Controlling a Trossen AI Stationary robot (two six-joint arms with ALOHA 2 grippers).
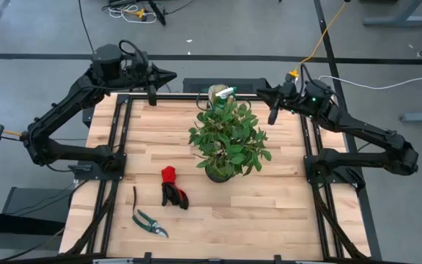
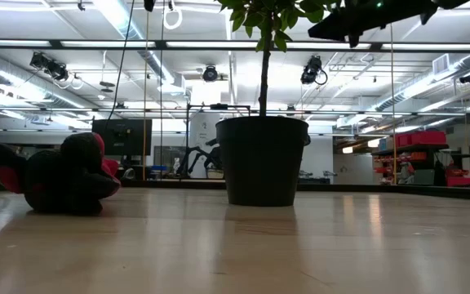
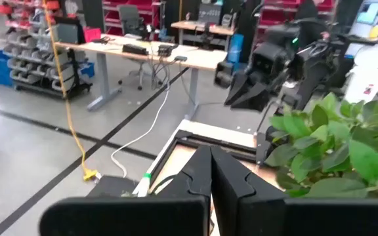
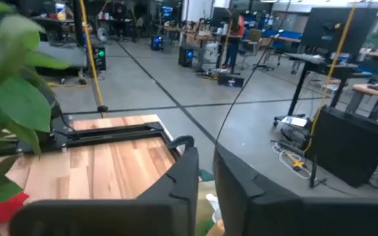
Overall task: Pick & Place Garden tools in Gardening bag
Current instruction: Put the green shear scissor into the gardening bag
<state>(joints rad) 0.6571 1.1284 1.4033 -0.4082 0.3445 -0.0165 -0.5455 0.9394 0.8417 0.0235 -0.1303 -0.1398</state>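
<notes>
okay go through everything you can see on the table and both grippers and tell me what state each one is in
Left gripper: shut, empty, raised at the far edge.
Right gripper: jaws narrow, raised by the bag.
Bag: upright behind the plant, mostly hidden by leaves.
Plant: upright in its pot.
Gloves: lying bunched on the table.
Shears: lying flat, blades closed.

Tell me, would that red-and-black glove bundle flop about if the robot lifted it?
Probably. The gloves lie crumpled in a soft heap, so they would likely sag and dangle. They look light, and being fabric, unlikely to roll or break. Their bunched folds should offer an easy pinch.
</notes>
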